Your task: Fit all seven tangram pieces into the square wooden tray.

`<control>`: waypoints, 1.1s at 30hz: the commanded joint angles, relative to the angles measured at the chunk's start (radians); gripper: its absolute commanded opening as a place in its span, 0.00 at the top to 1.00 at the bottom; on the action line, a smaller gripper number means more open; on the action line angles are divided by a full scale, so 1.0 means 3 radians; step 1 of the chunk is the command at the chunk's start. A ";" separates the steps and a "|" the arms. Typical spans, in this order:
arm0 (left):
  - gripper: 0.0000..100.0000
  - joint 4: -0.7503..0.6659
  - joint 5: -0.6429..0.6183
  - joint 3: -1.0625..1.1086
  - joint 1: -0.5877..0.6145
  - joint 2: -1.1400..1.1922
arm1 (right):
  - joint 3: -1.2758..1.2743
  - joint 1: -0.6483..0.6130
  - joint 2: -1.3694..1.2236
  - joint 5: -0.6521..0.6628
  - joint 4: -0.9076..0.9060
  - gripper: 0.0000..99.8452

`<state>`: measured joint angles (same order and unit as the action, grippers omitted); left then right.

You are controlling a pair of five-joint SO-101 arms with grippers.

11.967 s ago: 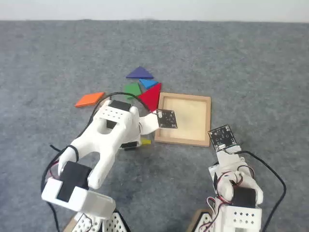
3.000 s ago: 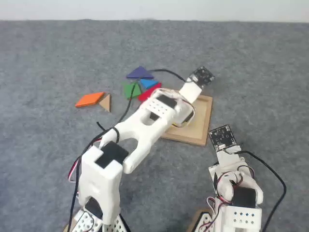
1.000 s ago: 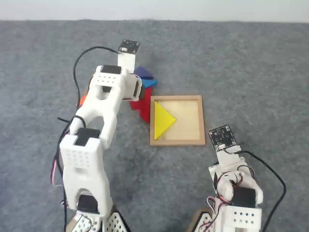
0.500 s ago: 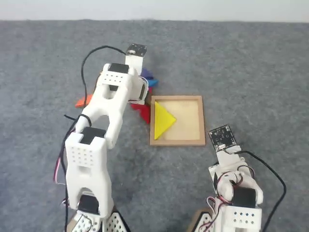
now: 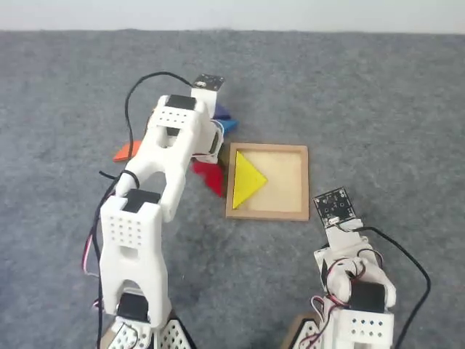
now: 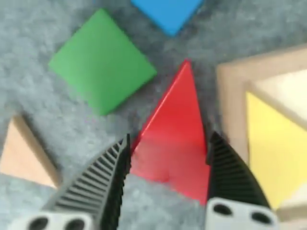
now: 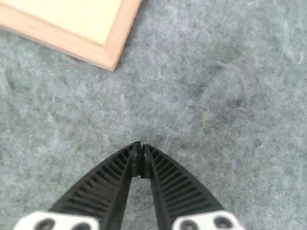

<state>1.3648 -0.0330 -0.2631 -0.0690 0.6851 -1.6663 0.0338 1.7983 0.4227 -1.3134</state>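
- Yellow triangle (image 5: 247, 179) now lies inside the square wooden tray (image 5: 267, 214), which stood bare twelve seconds back. Our left arm has since swung off the tray to the loose pieces beside it.
- We see the red triangle (image 6: 175, 124) flat on the grey worktop (image 5: 378, 109), just beside the tray's outer rim; whether it touches the rim we cannot tell.
- Our left tool (image 6: 169, 138) is spread wide, one finger on each side of the red triangle, with nothing gripped yet.
- Near the red piece lie a green square (image 6: 101, 60), a blue piece (image 6: 168, 12) and a tan triangle (image 6: 24, 153). An orange piece (image 5: 125, 151) sits farther out, well apart from the tray.
- Our right tool (image 7: 140, 165) is clenched on nothing, over bare worktop near a corner of the tray.
- We judge the task early, with one piece in and the red triangle in hand as the second.
- The next move calls for lowering, closing squarely on the red triangle's edges, then lifting it over the rim without nudging the tray or the yellow piece.
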 commanded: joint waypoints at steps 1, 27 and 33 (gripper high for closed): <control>0.76 0.0266 -0.0026 -0.0233 0.0189 0.0179 | -0.0056 -0.0013 0.0049 0.0026 -0.0008 0.99; 0.78 -0.0614 0.0378 0.1936 0.0409 -0.2015 | -0.0056 -0.0013 0.0049 0.0026 -0.0008 0.99; 0.78 -0.0598 0.0506 0.1736 0.0373 -0.1765 | -0.0056 -0.0008 0.0049 0.0026 -0.0008 0.99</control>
<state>1.1715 0.1496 0.3291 0.0384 0.1511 -1.6663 0.0338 1.7983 0.4227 -1.3134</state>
